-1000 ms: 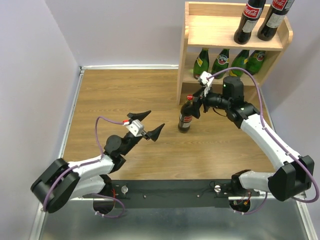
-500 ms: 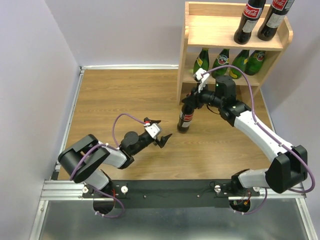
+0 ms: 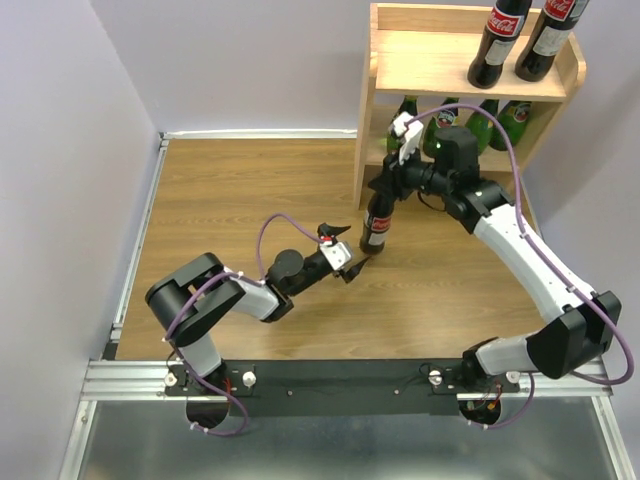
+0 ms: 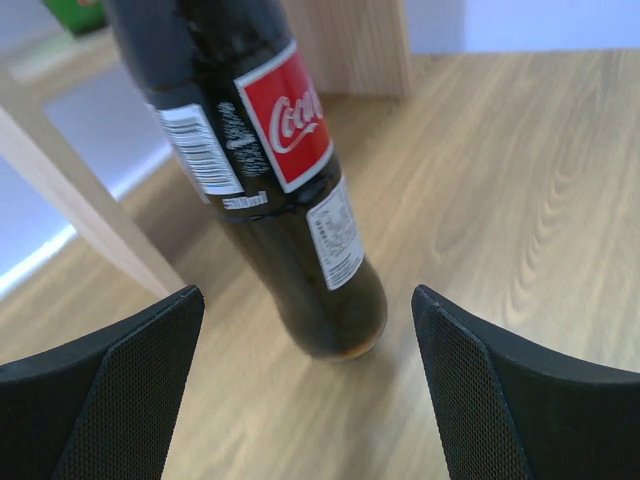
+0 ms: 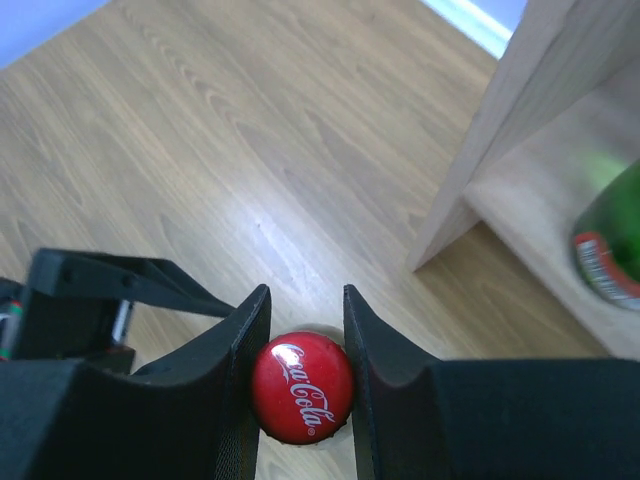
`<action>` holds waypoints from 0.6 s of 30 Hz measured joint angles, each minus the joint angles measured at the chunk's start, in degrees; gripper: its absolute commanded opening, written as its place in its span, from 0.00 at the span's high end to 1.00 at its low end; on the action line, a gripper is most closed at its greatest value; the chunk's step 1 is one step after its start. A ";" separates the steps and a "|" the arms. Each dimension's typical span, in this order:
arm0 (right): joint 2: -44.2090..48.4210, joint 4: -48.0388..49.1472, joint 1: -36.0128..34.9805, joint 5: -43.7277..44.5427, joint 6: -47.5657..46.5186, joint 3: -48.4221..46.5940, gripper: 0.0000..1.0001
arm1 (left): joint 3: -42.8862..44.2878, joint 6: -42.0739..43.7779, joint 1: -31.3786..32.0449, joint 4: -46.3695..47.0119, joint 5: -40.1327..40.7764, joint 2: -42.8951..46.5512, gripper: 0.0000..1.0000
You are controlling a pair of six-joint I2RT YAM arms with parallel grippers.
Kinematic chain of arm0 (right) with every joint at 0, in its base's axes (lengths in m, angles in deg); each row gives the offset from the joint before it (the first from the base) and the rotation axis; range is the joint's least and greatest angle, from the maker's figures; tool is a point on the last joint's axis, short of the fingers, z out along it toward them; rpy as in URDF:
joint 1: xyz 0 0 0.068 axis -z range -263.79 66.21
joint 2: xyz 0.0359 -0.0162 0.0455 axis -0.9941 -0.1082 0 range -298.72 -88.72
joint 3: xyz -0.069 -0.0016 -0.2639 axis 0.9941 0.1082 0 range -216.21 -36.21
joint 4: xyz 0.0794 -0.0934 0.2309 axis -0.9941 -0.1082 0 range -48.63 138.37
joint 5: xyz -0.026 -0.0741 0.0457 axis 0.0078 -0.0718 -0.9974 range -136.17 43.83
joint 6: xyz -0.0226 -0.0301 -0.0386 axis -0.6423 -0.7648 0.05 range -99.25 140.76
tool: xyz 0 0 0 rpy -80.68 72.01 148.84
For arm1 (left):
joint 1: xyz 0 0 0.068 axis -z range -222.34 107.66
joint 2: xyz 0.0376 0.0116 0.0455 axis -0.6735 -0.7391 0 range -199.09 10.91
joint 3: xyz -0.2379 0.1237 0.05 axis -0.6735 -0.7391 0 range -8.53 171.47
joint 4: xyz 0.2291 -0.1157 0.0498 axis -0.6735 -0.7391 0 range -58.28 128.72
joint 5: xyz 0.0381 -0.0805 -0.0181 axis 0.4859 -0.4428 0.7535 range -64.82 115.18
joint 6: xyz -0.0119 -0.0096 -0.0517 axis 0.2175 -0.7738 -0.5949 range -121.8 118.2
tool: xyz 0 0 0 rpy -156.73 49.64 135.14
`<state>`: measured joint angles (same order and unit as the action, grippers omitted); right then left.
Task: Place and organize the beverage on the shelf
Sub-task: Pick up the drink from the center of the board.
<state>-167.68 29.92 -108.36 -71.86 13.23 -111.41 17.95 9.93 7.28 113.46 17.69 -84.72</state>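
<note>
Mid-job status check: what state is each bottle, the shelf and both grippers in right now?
Loose cola bottle: upright beside the shelf, clamped at the cap.
Right gripper: shut on the loose cola bottle.
Left gripper: open, fingers flanking that bottle's base, not touching.
Top-tier cola bottles: two, upright.
Green bottles: upright on the lower tier.
Shelf: upright, top board's left part free.

Top view: the frame edge crops two cola bottles (image 3: 497, 45) on the shelf (image 3: 363, 140); its top board (image 3: 420, 55) and the right arm (image 3: 520, 240) partly hide the green bottles (image 3: 516, 118). Left wrist view: the third cola bottle's (image 4: 290, 200) neck is cropped.
</note>
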 measured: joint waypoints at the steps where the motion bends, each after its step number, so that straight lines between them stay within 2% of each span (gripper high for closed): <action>1: -0.07 -0.79 0.00 0.20 0.02 -1.27 0.99 | 1.27 0.50 0.02 0.09 -0.02 -0.55 0.08; 11: -0.24 -6.82 0.07 2.08 0.46 -16.00 1.00 | 16.98 2.49 -0.15 0.52 0.39 -5.16 0.09; 18: -0.22 -10.58 0.13 2.03 2.21 -21.40 0.99 | 25.77 2.16 0.17 0.55 1.51 -8.15 0.17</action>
<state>-167.90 19.34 -108.23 -69.83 15.43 -132.81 43.71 12.09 7.46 114.01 19.20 -92.87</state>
